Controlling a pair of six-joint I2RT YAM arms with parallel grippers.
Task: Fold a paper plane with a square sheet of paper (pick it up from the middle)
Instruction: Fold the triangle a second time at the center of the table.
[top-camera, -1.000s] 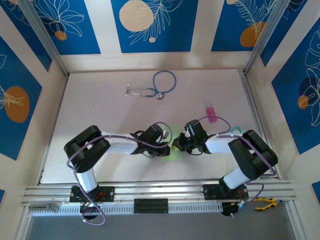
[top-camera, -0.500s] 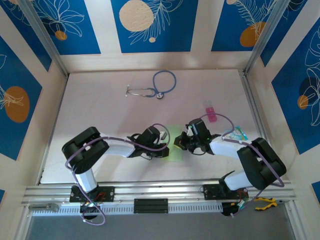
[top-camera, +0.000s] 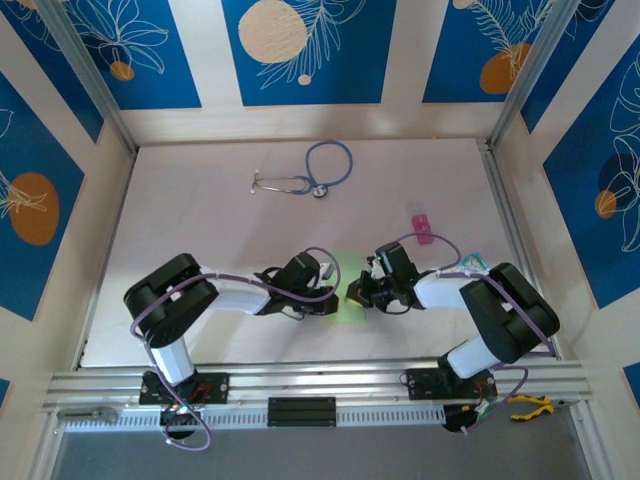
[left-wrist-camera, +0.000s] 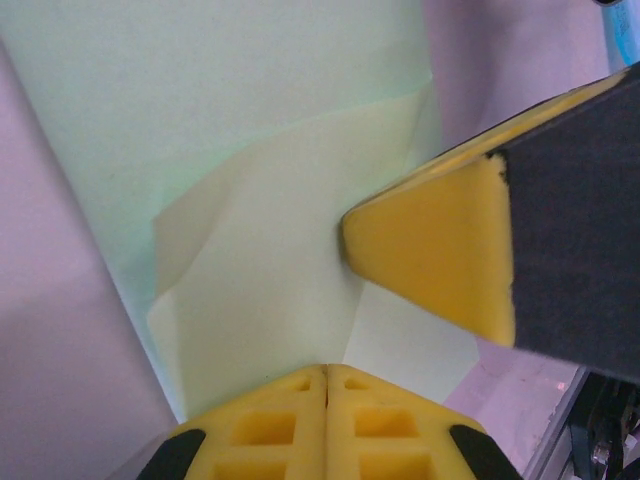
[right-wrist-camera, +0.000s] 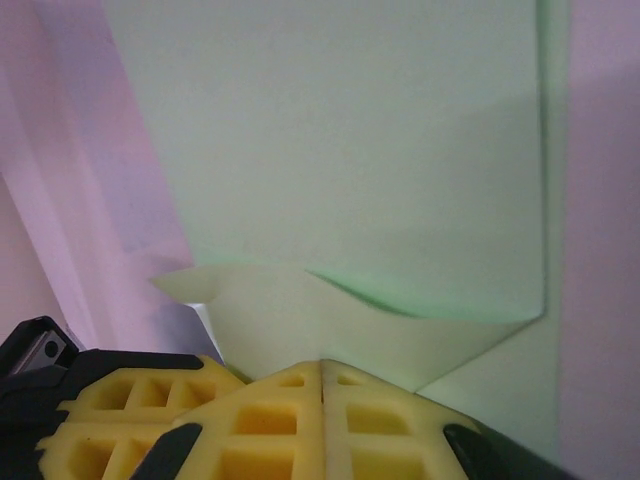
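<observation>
The square sheet of paper (top-camera: 348, 308) lies flat on the table (top-camera: 200, 230), just below the middle of the overhead view, between the tips of the two arms. Close up it is pale green, with one flap folded over onto it and a slanting crease across it.

The left pincer (top-camera: 333, 287) reaches in from the left. In its own camera its two yellow fingers (left-wrist-camera: 270, 420) are pressed together at the bottom edge of the frame, with their tips on the folded flap. I cannot tell whether any paper is caught between them.

The right pincer (top-camera: 353, 292) comes in from the right, its tip just beside the left one. Its fingers (right-wrist-camera: 270, 415) are also pressed together, at the edge of the flap. One of them shows in the left camera as a yellow wedge touching the paper at centre right.

Farther out, a small pink block (top-camera: 422, 228) sits up and to the right. A teal-and-white packet (top-camera: 476, 262) lies beside the right arm. A stethoscope (top-camera: 305, 181) rests near the far edge, well apart from the paper.
</observation>
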